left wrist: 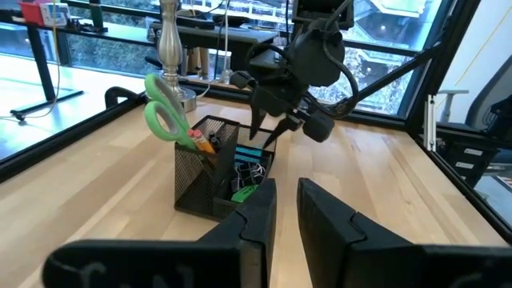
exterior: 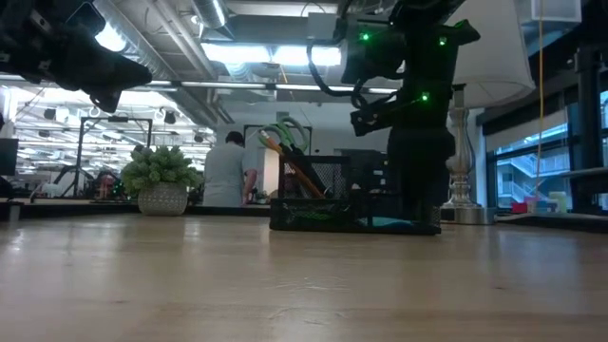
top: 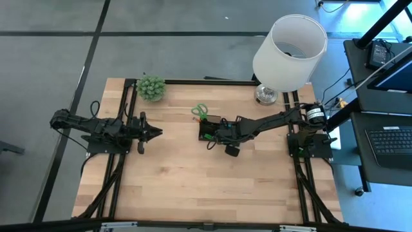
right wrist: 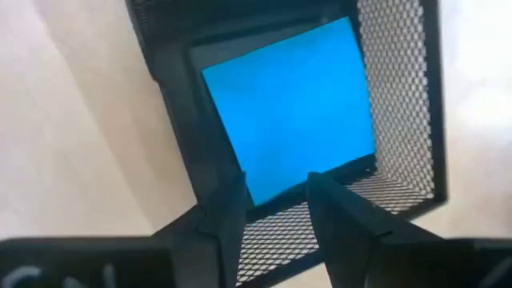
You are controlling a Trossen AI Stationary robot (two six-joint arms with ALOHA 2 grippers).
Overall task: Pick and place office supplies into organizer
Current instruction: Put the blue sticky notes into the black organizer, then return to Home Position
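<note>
The black mesh organizer (top: 207, 132) stands on the table's middle. Green-handled scissors (left wrist: 164, 116) and an orange pencil (left wrist: 202, 144) stand in one compartment, handles up. The blue sticky-note pad (right wrist: 288, 104) lies flat on the floor of the other compartment, beside tiny black clips (left wrist: 254, 170) and a small green piece (left wrist: 242, 192). My right gripper (right wrist: 276, 208) hovers open just above the pad's compartment, pointing down, and holds nothing. My left gripper (top: 158, 133) waits shut over the table's left half, pointing at the organizer.
A green potted plant (top: 150, 87) sits at the far edge, left of the middle. A white-shaded lamp (top: 286, 51) stands at the far right corner. Bare wood lies near and left of the organizer. A person (exterior: 228, 171) stands in the room beyond the table.
</note>
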